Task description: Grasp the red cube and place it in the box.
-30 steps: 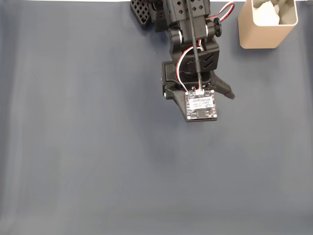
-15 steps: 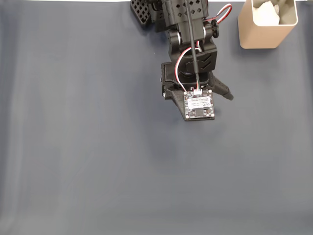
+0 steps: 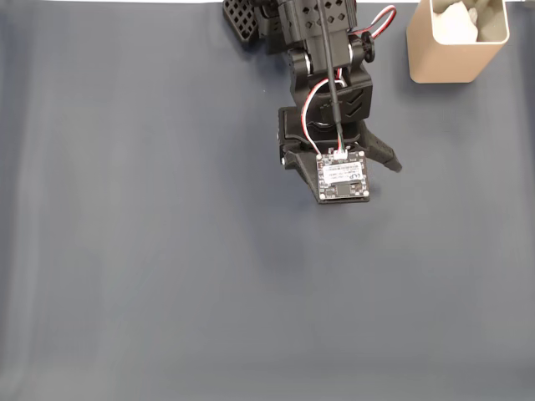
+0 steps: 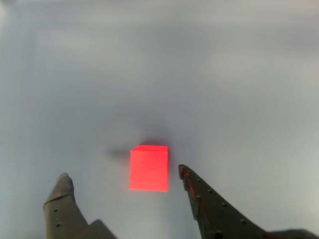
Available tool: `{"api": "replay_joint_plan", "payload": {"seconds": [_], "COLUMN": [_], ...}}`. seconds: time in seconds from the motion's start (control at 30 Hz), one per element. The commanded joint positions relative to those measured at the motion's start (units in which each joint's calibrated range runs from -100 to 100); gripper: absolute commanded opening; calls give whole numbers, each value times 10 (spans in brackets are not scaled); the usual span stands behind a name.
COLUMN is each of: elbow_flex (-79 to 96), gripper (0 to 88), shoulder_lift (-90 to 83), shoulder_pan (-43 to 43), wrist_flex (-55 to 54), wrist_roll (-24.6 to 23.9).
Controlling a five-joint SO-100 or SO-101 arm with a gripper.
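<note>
In the wrist view the tool (image 4: 122, 174) stands wide, its two dark fingers reaching up from the bottom edge with the red cube (image 4: 148, 168) between them. The right finger's tip (image 4: 185, 173) sits just beside the cube's right face, though the soft focus makes it hard to say whether they touch; the left finger (image 4: 62, 186) is clearly apart from the cube. The cube rests flat on the blue-grey counter (image 4: 224, 89), one face square to the camera, with a faint dark shadow just behind its top edge. In the fixed view the black arm (image 3: 326, 75) reaches down from the middle of the counter's top edge, red and white wires looping along it, and a small circuit board (image 3: 343, 178) on its wrist faces the camera; the arm's body covers the spot where the cube lies. The box (image 3: 456, 42), beige with rounded corners, stands upright at the counter's top right corner, well apart from the arm's end, with something pale and crumpled inside it.
</note>
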Motion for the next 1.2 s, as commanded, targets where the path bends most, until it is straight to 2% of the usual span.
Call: {"api": "replay_joint_plan", "payload": {"seconds": [0.0,1.17], "elbow_flex": [-3,-17], "gripper": [491,490], "shoulder_lift": [-14,0], "shoulder_pan": [-8,-35], "wrist_flex": [-12,-21], "wrist_roll": [-2,-6]}}
